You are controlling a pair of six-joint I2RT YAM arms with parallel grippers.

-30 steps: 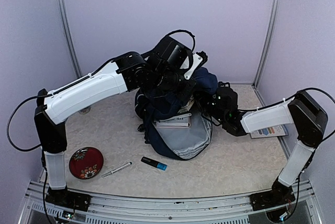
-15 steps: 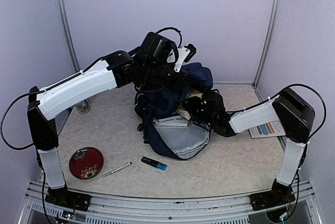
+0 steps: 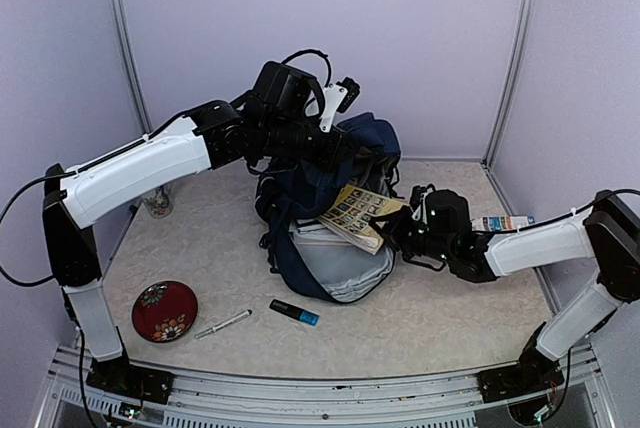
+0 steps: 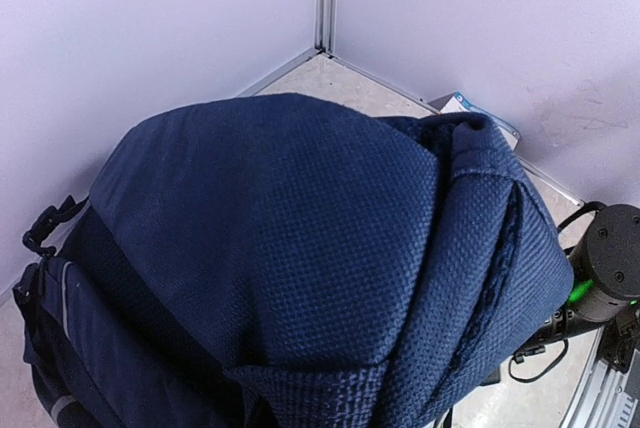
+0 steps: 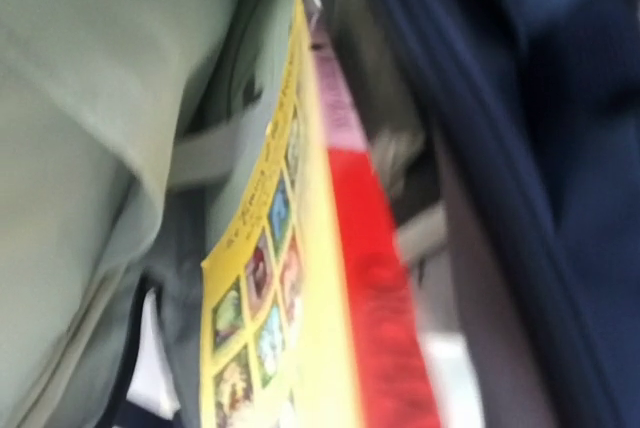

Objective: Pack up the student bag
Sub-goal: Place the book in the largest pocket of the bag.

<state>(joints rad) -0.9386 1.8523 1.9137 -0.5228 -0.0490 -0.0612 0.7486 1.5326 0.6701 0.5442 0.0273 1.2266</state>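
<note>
The student bag (image 3: 322, 191), navy blue, stands at the back middle with its grey-lined flap (image 3: 340, 260) spread open toward me. My left gripper (image 3: 338, 141) is shut on the bag's top fabric and holds it up. In the left wrist view the navy cloth (image 4: 300, 238) fills the middle and bottom of the frame and hides the fingers. A yellow picture book (image 3: 360, 213) with a red spine (image 5: 375, 278) sticks out of the bag's mouth at a slant. My right gripper (image 3: 398, 231) is shut on the book's right end.
A red patterned dish (image 3: 164, 310), a silver pen (image 3: 222, 324) and a black-and-blue marker (image 3: 294, 312) lie at the front left. A small glass (image 3: 157, 204) stands under the left arm. A booklet (image 3: 503, 222) lies behind the right forearm, by the right wall.
The right gripper went into the bag's mouth, then drew back toward me with the yellow book, which now shows. The left arm shifted left and up with the bag's top.
</note>
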